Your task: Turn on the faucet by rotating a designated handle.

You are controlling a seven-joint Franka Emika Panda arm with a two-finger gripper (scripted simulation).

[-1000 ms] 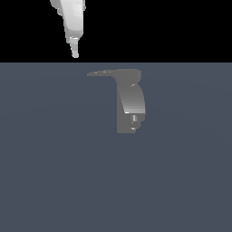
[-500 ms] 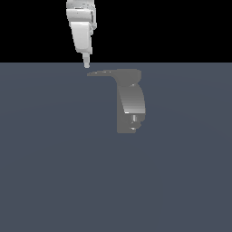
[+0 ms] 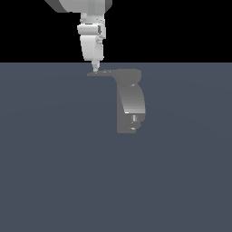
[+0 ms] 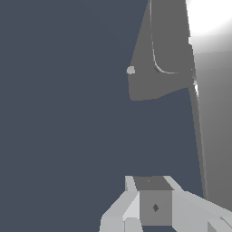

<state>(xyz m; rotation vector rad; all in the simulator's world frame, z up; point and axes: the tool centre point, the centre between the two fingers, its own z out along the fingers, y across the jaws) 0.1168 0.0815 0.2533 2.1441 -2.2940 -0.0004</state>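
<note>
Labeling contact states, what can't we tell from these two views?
- Gripper jaws: exterior view shows one narrow tip; open or shut unclear.
- Tip contact with the handle: too small in the exterior view.
- Faucet: cut off by the wrist view's edge, partly washed out by glare.
- Arm: cropped by the exterior view's top.

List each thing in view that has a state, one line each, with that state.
faucet: upright on the grey surface, body curving down from the top cap.
handle: level, sticking out sideways toward the exterior view's left.
tool: fingers together, tip right at the handle's outer end; contact cannot be confirmed; holding nothing.
</note>
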